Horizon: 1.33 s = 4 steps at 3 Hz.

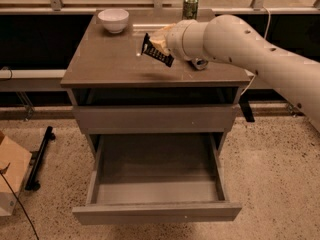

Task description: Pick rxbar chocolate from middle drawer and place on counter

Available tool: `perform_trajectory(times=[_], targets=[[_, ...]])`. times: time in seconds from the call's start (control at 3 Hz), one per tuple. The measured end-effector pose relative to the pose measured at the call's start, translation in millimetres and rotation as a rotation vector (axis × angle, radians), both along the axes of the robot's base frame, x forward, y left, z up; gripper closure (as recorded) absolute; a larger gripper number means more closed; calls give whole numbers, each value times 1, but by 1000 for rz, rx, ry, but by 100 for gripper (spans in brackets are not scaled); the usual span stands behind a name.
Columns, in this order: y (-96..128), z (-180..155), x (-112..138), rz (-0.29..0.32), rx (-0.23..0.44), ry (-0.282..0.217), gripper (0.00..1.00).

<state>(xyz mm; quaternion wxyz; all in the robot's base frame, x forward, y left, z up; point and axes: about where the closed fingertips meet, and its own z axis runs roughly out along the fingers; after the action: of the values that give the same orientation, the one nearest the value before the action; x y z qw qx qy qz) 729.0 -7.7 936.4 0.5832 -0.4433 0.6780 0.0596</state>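
The rxbar chocolate (156, 53), a flat black wrapper, hangs tilted in my gripper (161, 42), which is shut on it a little above the middle of the counter (107, 64). My white arm reaches in from the right and hides most of the fingers. The middle drawer (156, 186) is pulled fully open below and holds nothing that I can see.
A white bowl (113, 20) stands at the counter's back left. A green can (190, 6) stands at the back edge, and a silver can (200, 64) lies on its side behind my arm. A cardboard box (11, 176) and a black stand (40, 156) are on the floor at left.
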Motion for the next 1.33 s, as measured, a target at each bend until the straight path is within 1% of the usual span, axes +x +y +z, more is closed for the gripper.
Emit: perform_trajectory(times=[0.33,1.0,1.33], targets=[[1,-22,25,-21,24,32,75],[6,-22,24,-14,23,32,27],[9,-22,23,-10,23,32,0]])
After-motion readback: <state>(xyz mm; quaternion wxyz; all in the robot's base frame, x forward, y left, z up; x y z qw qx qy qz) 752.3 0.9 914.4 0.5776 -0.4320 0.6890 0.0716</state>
